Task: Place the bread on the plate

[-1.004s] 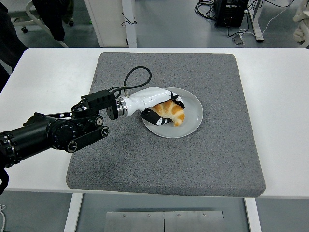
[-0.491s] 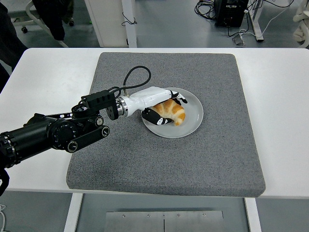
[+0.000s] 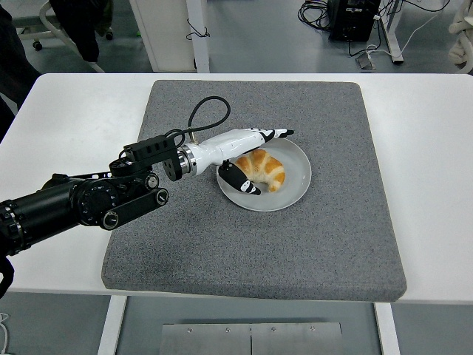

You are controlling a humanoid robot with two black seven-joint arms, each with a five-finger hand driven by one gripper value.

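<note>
Near edge of the white table (image 3: 59, 118) was bare of task items; the grey mat (image 3: 295, 244) covered most of the middle. Left arm came in from the left edge, low over the mat, with a black cable loop (image 3: 209, 111) arching above the wrist. Left hand (image 3: 247, 151) sat at the left side of the plate (image 3: 297, 185), fingers (image 3: 277, 134) apart and extended over the plate's far-left rim, thumb low by the near-left rim. Nothing was clamped. The bread (image 3: 261, 167), a croissant, lay on the plate, left of centre, just beside the open hand; couldn't tell whether the thumb touched it. Right arm wasn't in view. Judgement: placement looked done, bread fully within the rim, hand released. Handling read: croissant should be light, soft and flaky, crushes easily, and the crust isn't slippery but sheds. If it needed re-gripping, I'd take it across the thick middle of the curve with light pressure, not by the tapered ends, which would likely bend or snap off. Plate was shallow and glossy, so a nudge could slide the bread toward the rim. Beyond the table's far edge: floor, table legs, cables and a dark-clothed person at the top left.
</note>
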